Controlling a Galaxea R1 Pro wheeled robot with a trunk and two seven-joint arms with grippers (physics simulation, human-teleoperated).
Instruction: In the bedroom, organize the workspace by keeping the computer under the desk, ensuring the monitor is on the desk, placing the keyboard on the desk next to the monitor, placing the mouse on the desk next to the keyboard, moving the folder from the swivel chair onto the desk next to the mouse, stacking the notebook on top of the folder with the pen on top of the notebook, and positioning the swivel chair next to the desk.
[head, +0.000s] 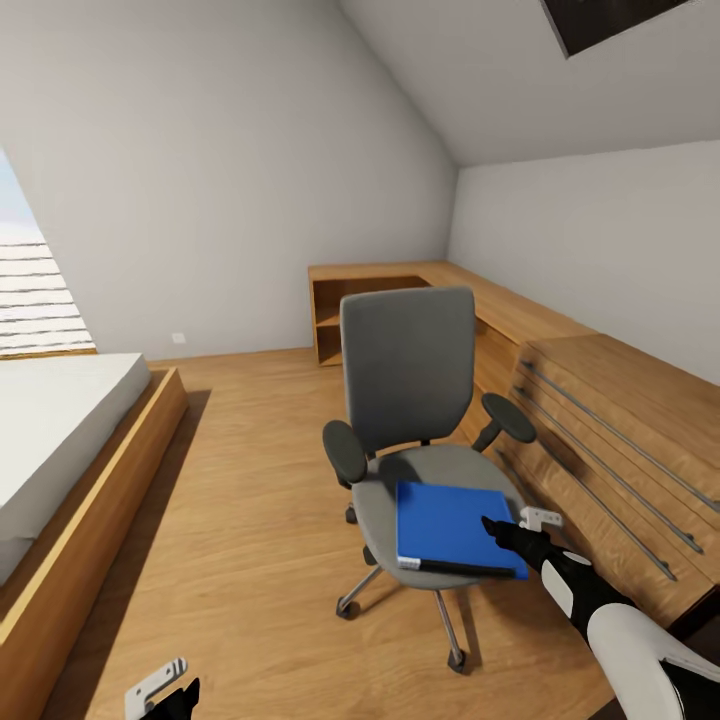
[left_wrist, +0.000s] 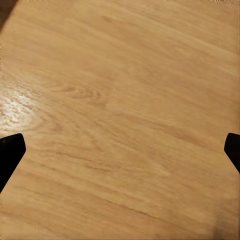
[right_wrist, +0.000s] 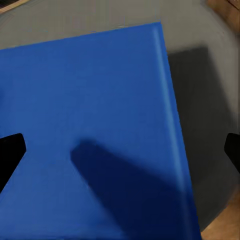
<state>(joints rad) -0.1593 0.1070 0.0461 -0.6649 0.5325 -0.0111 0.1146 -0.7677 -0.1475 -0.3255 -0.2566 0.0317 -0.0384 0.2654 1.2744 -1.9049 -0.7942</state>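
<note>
The grey swivel chair (head: 407, 370) stands on the wooden floor in the middle of the room, its front facing me. A bright blue folder (head: 445, 525) lies flat on its seat. My right gripper (head: 515, 528) hovers over the folder's right edge. In the right wrist view this gripper (right_wrist: 120, 155) is open just above the folder (right_wrist: 90, 100), casting a shadow on it, with the grey seat (right_wrist: 210, 100) beside it. My left gripper (head: 165, 690) hangs low at the front left. It is open (left_wrist: 120, 155) over bare floor.
A bed (head: 60, 420) on a wooden frame fills the left side. A light-wood drawer chest (head: 620, 440) stands close to the chair's right, joined to a low wooden shelf unit (head: 370, 300) along the back wall. Open wooden floor (head: 250, 520) lies between bed and chair.
</note>
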